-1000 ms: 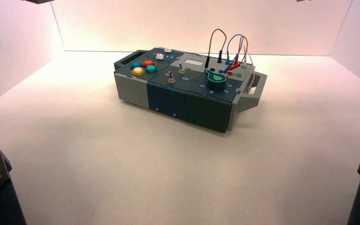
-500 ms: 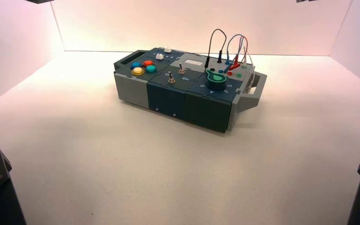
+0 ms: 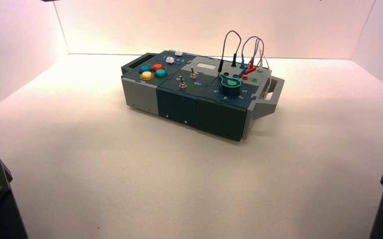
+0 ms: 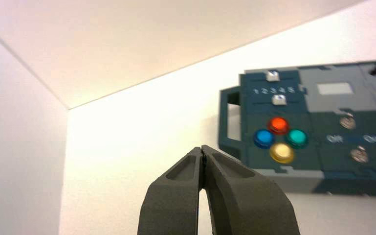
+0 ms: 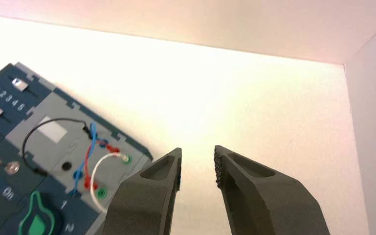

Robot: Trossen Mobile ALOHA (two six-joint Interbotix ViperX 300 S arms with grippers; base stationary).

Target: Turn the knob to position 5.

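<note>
Right gripper, fingers apart, hangs clear of the knob; its tip seems toward eleven o'clock; I judge turning to 5 remains.

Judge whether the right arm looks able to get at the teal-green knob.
Probably yes: the right gripper hangs beside the box with nothing between its fingers; though wires rise behind the knob, its near side looks free.
</note>
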